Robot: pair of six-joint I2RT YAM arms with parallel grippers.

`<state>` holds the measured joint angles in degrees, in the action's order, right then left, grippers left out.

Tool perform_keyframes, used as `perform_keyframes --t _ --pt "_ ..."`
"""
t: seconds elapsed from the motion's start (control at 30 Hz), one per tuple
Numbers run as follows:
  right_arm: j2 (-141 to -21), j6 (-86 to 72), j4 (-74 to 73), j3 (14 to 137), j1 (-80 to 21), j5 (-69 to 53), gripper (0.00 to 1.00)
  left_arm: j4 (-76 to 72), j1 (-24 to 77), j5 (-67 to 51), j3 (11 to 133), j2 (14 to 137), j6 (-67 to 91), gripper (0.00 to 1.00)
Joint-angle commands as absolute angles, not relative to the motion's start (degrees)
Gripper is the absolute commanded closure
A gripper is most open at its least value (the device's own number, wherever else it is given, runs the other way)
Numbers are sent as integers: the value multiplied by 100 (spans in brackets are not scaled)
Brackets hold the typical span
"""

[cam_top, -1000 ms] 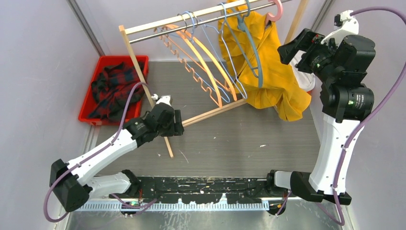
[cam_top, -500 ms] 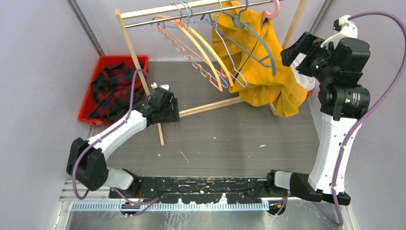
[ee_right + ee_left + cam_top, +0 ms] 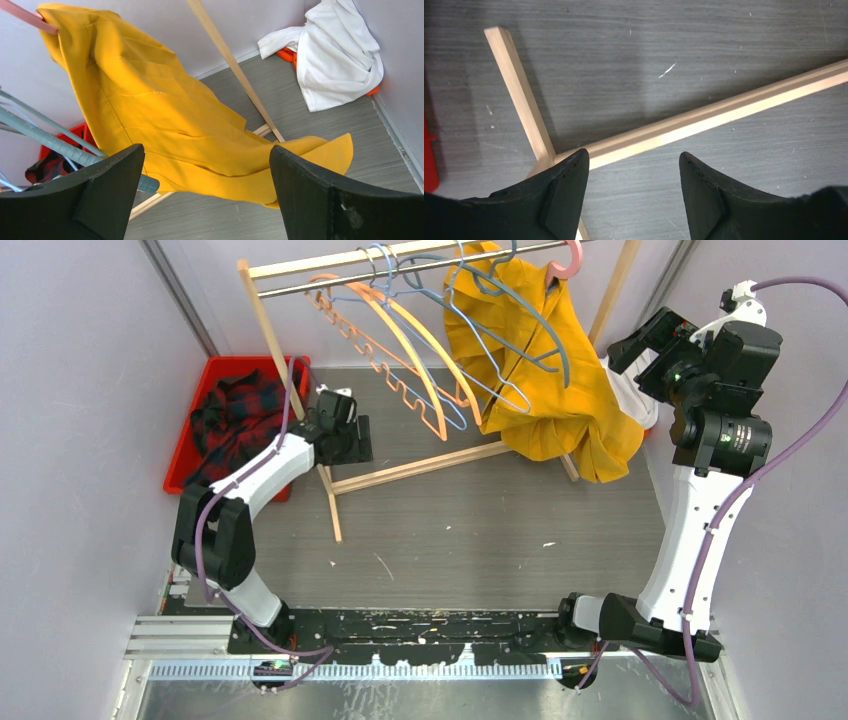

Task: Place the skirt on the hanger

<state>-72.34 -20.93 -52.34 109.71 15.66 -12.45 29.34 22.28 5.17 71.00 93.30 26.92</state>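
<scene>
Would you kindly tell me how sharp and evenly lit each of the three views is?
Top external: evenly lit, sharp, only faint shadows on the table. Left wrist: wooden rack base crisp, a soft shadow across the table, left fingers dark and slightly blurred. Right wrist: yellow garment bright and sharp, right fingers near-black silhouettes.

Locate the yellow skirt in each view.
Top external: the yellow skirt hangs upper right of centre, from the rail.
Left wrist: not in it.
Right wrist: fills the left and centre.
Shared landmark: the wooden rack, seen in all three.
</scene>
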Motion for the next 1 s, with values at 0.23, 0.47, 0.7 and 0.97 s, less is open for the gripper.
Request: perform_keyframes --t 0.23,0.47,0.7,0.97 --pt "-7014 -2283 -4767 10877 1688 -1432 0 2536 2258 -1041 7213 9237 2509 35" --pt "-6887 -2307 -4753 10699 1714 -1436 0 2880 3109 -1172 6765 8489 3057 34" --pt "-6650 -2399 -4692 10481 1727 -1394 0 3174 3925 -411 6043 7131 4093 35" --pt "-6254 -2550 -4733 10305 1727 -901 0 3929 4292 1249 5562 5660 4911 45"
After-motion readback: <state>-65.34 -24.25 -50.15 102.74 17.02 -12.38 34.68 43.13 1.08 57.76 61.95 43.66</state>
